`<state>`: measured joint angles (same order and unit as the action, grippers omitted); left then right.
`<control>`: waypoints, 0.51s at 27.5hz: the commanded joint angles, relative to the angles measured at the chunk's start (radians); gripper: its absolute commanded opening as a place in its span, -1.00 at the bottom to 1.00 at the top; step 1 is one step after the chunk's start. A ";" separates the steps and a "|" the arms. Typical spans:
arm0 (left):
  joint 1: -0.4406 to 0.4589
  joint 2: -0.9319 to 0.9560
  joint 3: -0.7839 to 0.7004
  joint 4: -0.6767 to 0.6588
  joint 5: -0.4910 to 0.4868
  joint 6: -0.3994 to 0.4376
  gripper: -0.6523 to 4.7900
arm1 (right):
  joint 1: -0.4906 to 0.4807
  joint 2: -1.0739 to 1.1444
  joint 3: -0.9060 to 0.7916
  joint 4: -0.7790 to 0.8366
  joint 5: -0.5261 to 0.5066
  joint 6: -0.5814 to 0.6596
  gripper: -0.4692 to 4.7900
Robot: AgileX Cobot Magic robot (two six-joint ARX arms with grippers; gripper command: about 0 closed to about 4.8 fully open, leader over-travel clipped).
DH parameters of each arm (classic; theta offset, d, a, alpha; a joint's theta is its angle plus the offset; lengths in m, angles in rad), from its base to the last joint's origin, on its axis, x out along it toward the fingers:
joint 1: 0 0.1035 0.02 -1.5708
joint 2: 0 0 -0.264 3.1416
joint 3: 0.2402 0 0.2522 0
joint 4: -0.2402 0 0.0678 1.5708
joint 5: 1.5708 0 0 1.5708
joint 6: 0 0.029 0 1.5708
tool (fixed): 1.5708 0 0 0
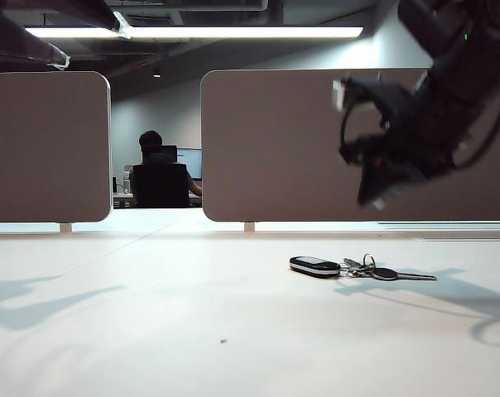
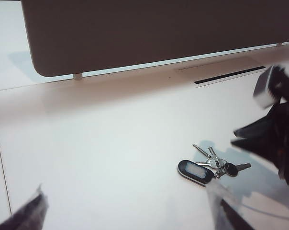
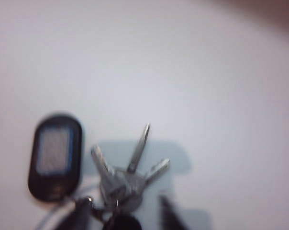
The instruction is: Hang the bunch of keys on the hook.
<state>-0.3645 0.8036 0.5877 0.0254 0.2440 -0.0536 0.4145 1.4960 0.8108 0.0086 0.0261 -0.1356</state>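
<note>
The bunch of keys lies flat on the white table, fob beside the fanned keys; no hook is visible. The right gripper hovers directly above the bunch, holding nothing, its opening unclear. The left gripper waits apart, jaws wide and empty. Step in hand: the pickup. The next move probably calls for descending and closing on the ring.

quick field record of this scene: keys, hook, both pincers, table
keys: bunch of keys lying flat on the white table, fob toward the left, unheld
hook: not visible in any view
right pincer: hovering above the keys, holding nothing; opening unclear
left pincer: open, empty, away from the keys
backdrop: brown panel behind the table
</note>
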 commanded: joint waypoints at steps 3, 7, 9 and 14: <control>-0.001 -0.002 0.005 0.005 0.007 0.000 1.00 | 0.000 0.043 -0.008 0.004 0.000 0.006 -0.03; -0.001 -0.002 0.005 0.005 0.004 0.001 1.00 | 0.000 0.090 -0.008 0.024 -0.002 0.010 -0.01; 0.000 -0.002 0.005 0.005 0.003 0.001 1.00 | 0.000 0.111 -0.008 0.027 -0.002 0.010 -0.02; -0.001 -0.002 0.005 0.005 0.003 0.001 1.00 | 0.000 0.164 -0.008 0.031 -0.002 0.010 -0.02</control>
<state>-0.3641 0.8040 0.5877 0.0242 0.2436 -0.0536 0.4145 1.6543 0.7994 0.0257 0.0254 -0.1280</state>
